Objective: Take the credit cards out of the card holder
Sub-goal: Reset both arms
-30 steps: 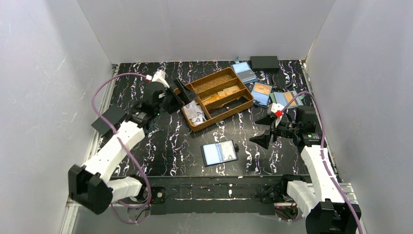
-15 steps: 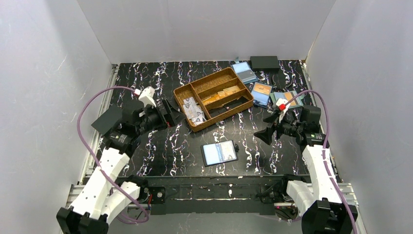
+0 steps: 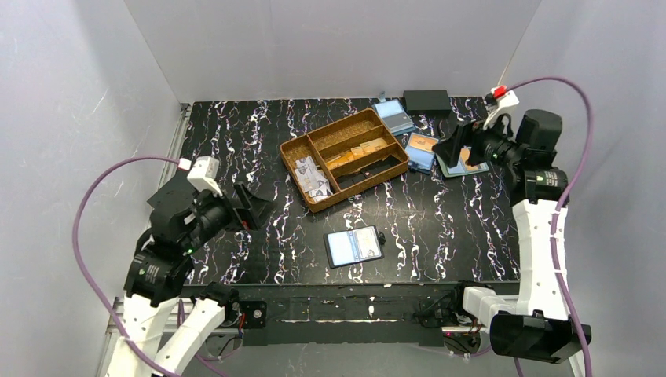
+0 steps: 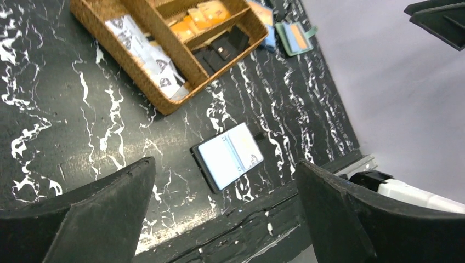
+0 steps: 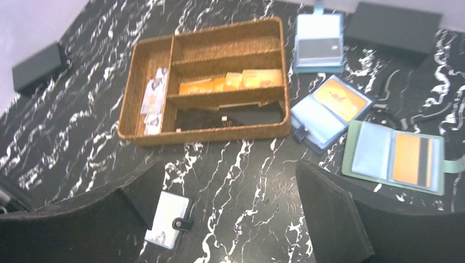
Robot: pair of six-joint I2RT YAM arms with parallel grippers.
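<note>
The card holder (image 3: 354,247) lies open on the black marbled table near the front, its light blue lining up. A pale card with dark print (image 3: 367,243) shows in its right half. It also shows in both wrist views: card holder (image 4: 227,156), card holder (image 5: 167,219). More pale credit cards (image 3: 312,178) lie in the left compartment of the woven tray (image 3: 360,188). My left gripper (image 3: 253,206) hangs open left of the holder, holding nothing. My right gripper (image 3: 453,145) is open and empty, raised at the far right.
The tray also holds orange cards (image 3: 357,151) and black items. Right of it lie a blue holder with an orange card (image 3: 422,151), a grey-green holder (image 3: 463,161) and a light blue holder (image 3: 393,116). A black box (image 3: 426,100) sits at the back, another (image 3: 169,192) at the left edge.
My left arm has drawn back from the tray toward the near left, its jaws opening wider. My right arm has risen and swung to the far right, above the holders there.
</note>
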